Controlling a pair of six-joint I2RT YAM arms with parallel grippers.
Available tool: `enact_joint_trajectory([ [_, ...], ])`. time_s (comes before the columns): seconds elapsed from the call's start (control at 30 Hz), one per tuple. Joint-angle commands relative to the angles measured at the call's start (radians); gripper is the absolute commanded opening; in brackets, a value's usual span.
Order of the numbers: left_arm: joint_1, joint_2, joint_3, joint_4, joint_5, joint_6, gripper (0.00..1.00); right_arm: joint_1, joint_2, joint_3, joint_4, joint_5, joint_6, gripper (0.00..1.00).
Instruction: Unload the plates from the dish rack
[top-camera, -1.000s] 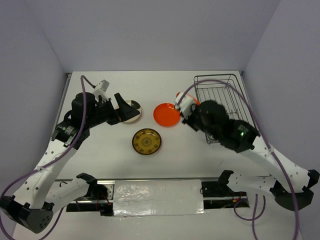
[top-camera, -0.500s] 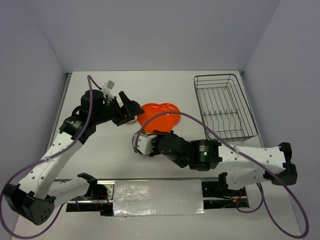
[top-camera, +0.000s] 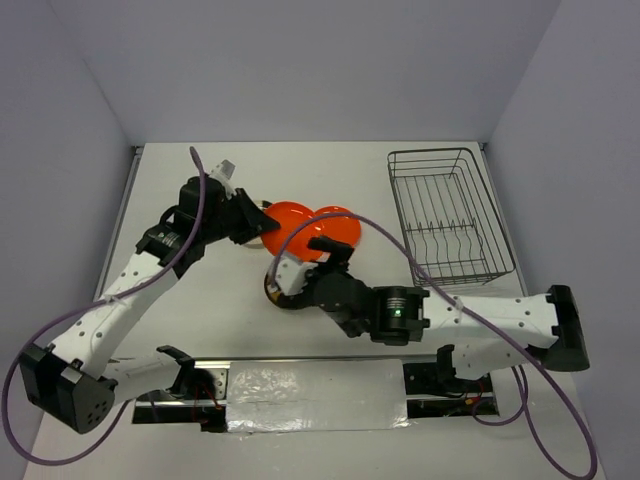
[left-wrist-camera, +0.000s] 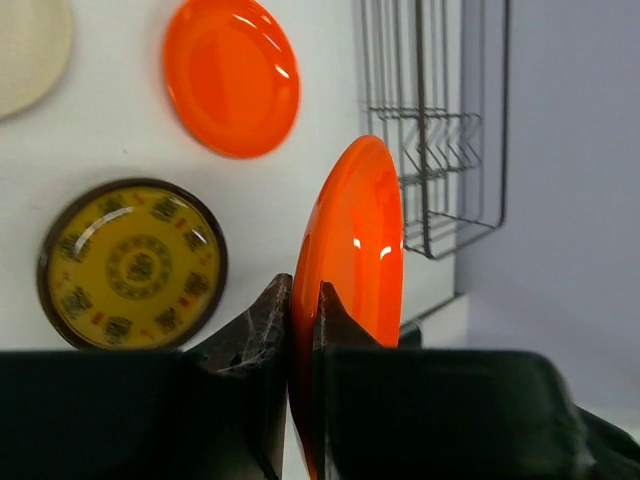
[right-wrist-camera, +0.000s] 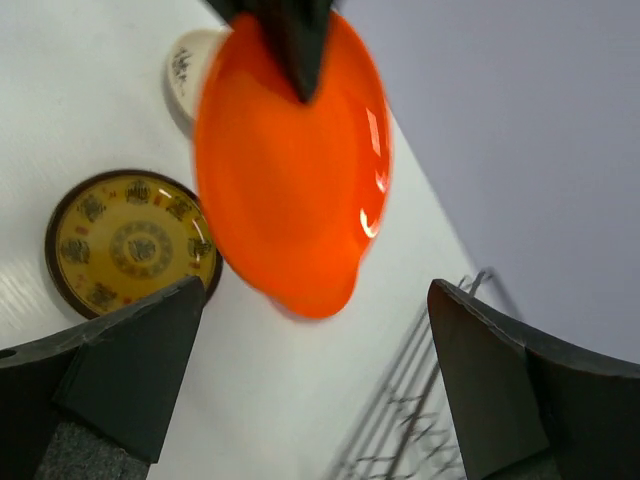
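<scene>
Right gripper (right-wrist-camera: 320, 380) agape, your left gripper (left-wrist-camera: 303, 300) pinches only the rim: the orange-red round plate (left-wrist-camera: 360, 240) may drop near the amber-yellow patterned plate (left-wrist-camera: 132, 262).

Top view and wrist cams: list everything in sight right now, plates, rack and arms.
Held plate: 1, orange, on edge in the left gripper, above the table.
Flat plate: 1, orange, on the table between cream plate and rack.
Yellow plate: 1, amber with dark rim, on the table by the right gripper.
Cream plate: 1, cream, on the table.
Rack: 1, dark wire, far right of the table, no plates inside.
Table: 1, white.
Left gripper: 1, black, shut on the held plate.
Right gripper: 1, black, open, holding nothing.
</scene>
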Motion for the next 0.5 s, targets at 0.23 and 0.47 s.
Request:
enact_joint_trajectory([
  [0.23,-0.002,0.469,0.21,0.298,-0.07,0.163,0.02,-0.046,-0.459,-0.032,-0.419,0.188,1.018,1.0],
  [0.47,-0.002,0.786,0.426,0.303,-0.057,0.158,0.11,-0.046,-0.614,-0.05,-0.632,0.121,1.197,1.0],
])
